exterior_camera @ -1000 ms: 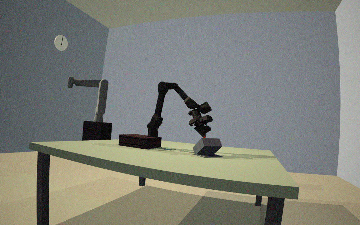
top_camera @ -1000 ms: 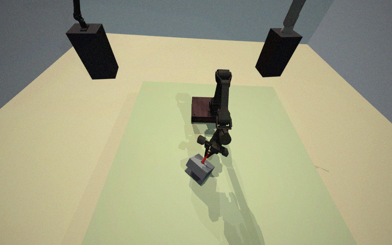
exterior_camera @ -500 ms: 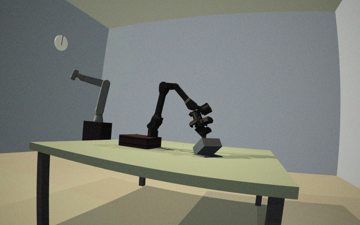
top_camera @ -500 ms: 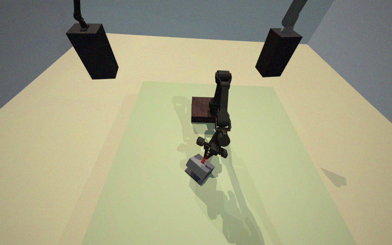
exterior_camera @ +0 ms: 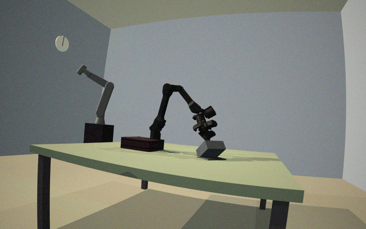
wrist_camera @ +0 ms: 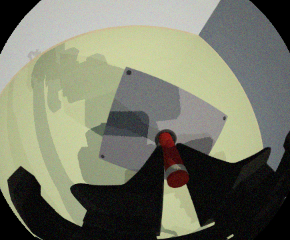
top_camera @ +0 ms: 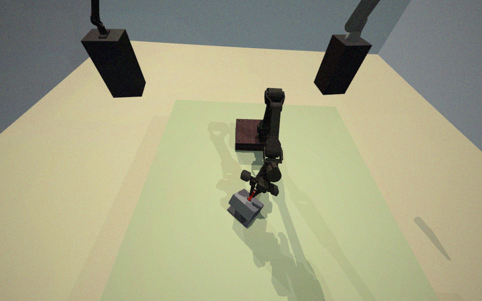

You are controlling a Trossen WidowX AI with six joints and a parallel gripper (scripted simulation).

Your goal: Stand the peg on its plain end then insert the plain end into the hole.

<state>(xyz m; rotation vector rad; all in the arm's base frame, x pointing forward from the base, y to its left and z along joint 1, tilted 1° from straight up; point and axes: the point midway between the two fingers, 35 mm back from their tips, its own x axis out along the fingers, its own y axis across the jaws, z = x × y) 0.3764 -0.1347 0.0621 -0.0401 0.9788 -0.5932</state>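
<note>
The black two-fingered hand [top_camera: 252,193] [exterior_camera: 207,139] [wrist_camera: 169,149] is clenched on the red cylindrical peg with a white band [top_camera: 251,195] [wrist_camera: 171,156], tilted over the sloped panel. The wrist view shows the banded end facing the camera and the other end within the dark round hole [wrist_camera: 157,141]; how deep it sits cannot be told. The top view also shows the peg slanting down to the panel, while the exterior view does not make it out behind the grey block.

That grey block with the sloped face [top_camera: 243,207] [exterior_camera: 211,148] [wrist_camera: 198,103] stands on the pale green worktop [top_camera: 198,254] [exterior_camera: 155,165] [wrist_camera: 158,40]. Three dark corner dots show on its face only in the wrist view; its leaning side profile shows in the exterior view.

Farther out, the black jointed arm [top_camera: 273,127] [exterior_camera: 165,105] rises from a dark reddish-brown box [top_camera: 245,131] [exterior_camera: 134,143]. The top view shows two black pedestals [top_camera: 117,69] beyond the worktop; the exterior view shows one, carrying a grey arm [top_camera: 358,16] [exterior_camera: 104,99], plus a round white clock [exterior_camera: 62,43].
</note>
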